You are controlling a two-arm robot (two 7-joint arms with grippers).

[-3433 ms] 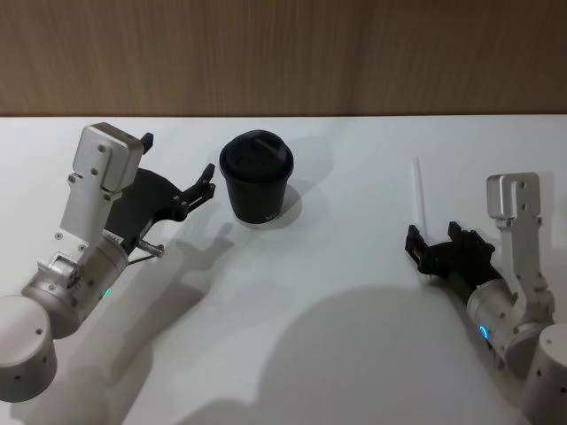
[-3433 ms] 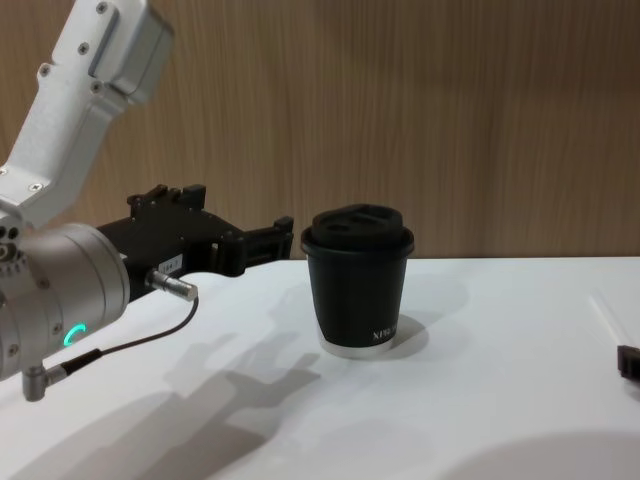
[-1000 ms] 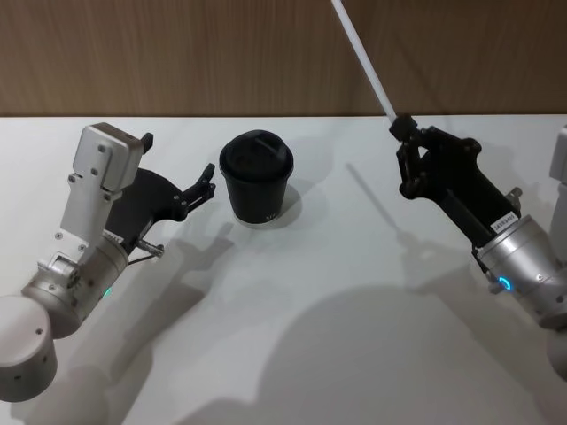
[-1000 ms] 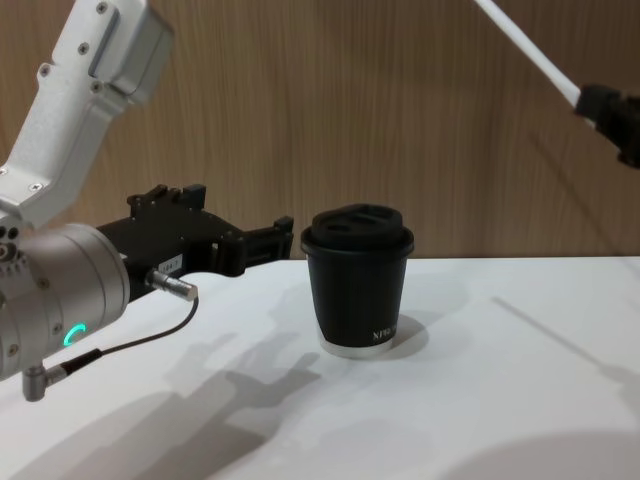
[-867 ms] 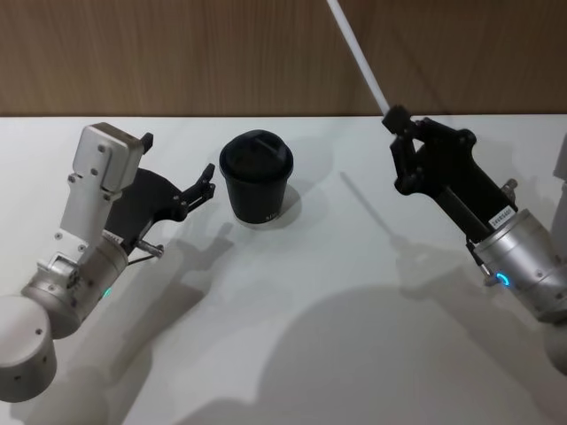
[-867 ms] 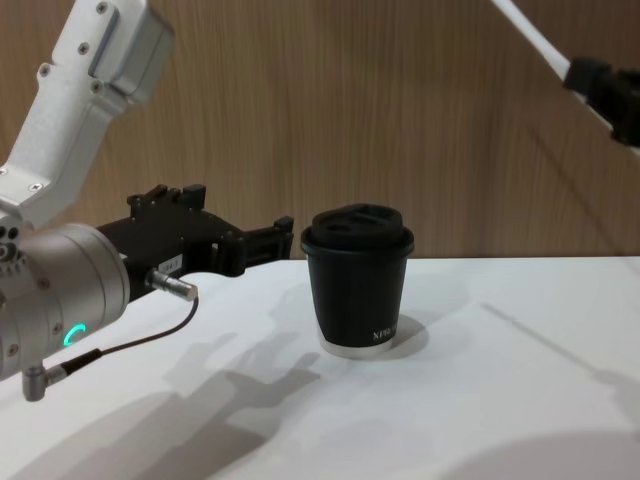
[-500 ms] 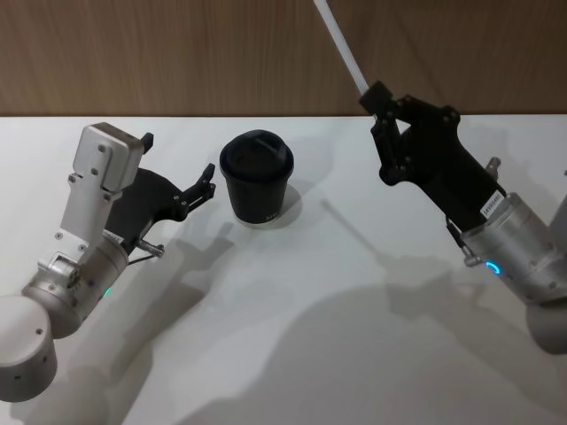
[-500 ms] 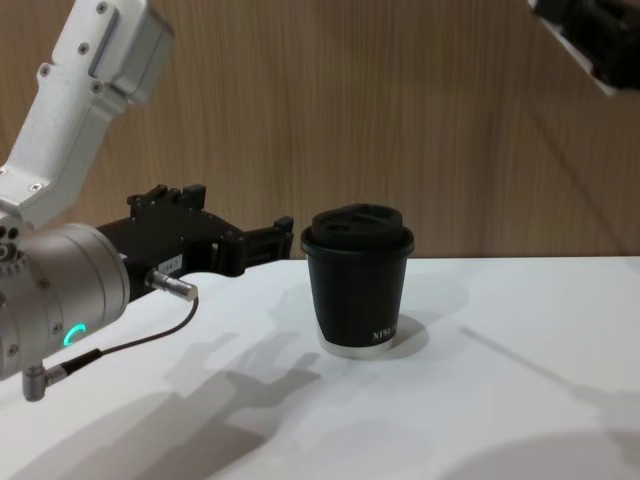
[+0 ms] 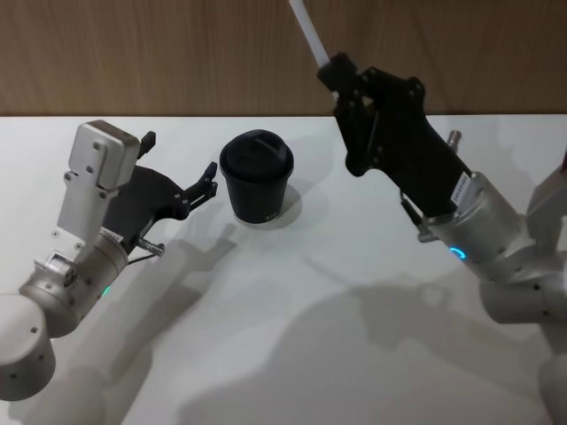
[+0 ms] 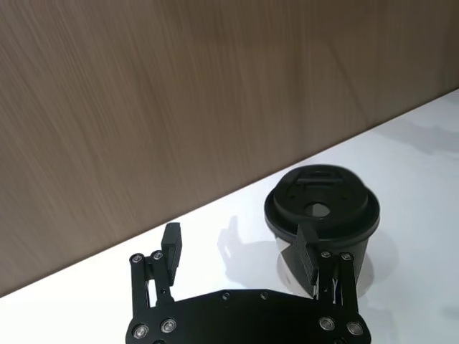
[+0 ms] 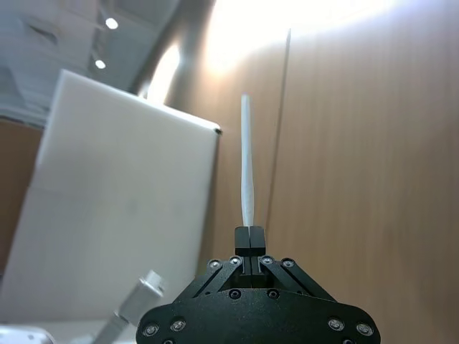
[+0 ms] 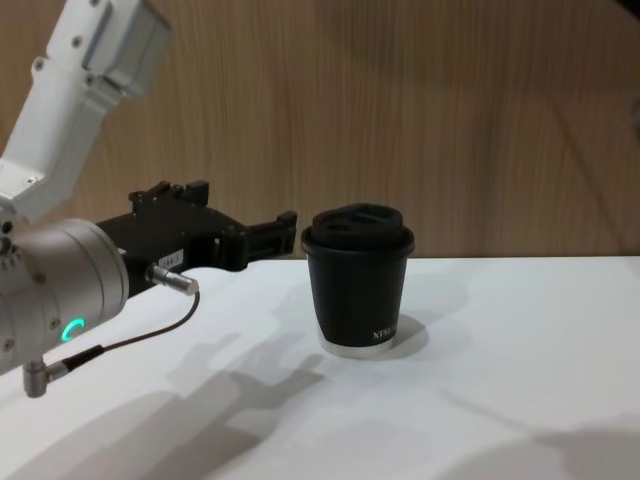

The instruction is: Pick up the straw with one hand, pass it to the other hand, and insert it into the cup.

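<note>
The black lidded cup (image 9: 256, 177) (image 12: 358, 280) stands upright on the white table, toward the back and left of centre. My right gripper (image 9: 335, 67) (image 11: 249, 239) is raised high above the table, to the right of the cup, shut on the lower end of the white straw (image 9: 307, 30) (image 11: 246, 165). The straw points up and away from the fingertips, leaning left in the head view. My left gripper (image 9: 179, 159) (image 10: 240, 247) (image 12: 245, 215) hovers open just left of the cup (image 10: 323, 215), one fingertip close beside the cup's wall, with nothing between the fingers.
A wood-panelled wall (image 9: 159, 53) runs along the table's far edge. The white table (image 9: 292, 292) carries only arm shadows in front of the cup. The right arm's silver wrist (image 9: 483, 230) with its blue light hangs over the right half.
The right gripper has carried the straw further left and higher, toward the cup, and has almost left the chest view. The left arm and the cup have barely moved.
</note>
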